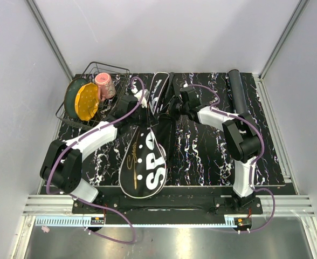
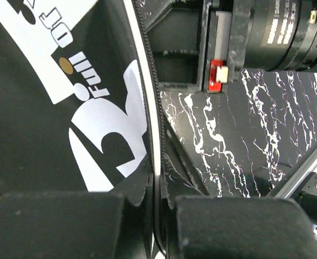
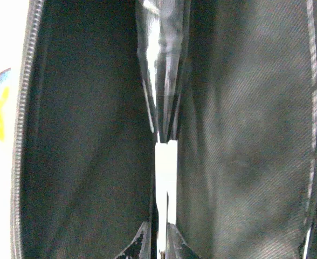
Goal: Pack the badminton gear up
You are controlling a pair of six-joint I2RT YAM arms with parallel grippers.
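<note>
The big black racket bag [image 1: 147,162] lettered "SPORT" lies lengthwise in the middle of the table, its narrow end toward the back. My left gripper [image 1: 142,101] is shut on its white-piped zipper edge; in the left wrist view the gripper [image 2: 161,226] pinches that edge [image 2: 156,135]. My right gripper [image 1: 174,110] is at the white shaft of the racket, inside the open bag. The right wrist view shows the racket's black handle and white shaft, with the bag's dark fabric [image 3: 88,135] and zipper around the gripper [image 3: 162,249]. The long black tube [image 1: 237,93] lies at the back right. The shuttlecocks are out of view.
A wire basket [image 1: 111,67] at the back left holds a yellow plate [image 1: 87,102], a green plate [image 1: 71,93] and a pink cup [image 1: 104,84]. White walls stand close behind and on both sides. The right arm's wrist [image 2: 271,32] hangs just over the bag's opening.
</note>
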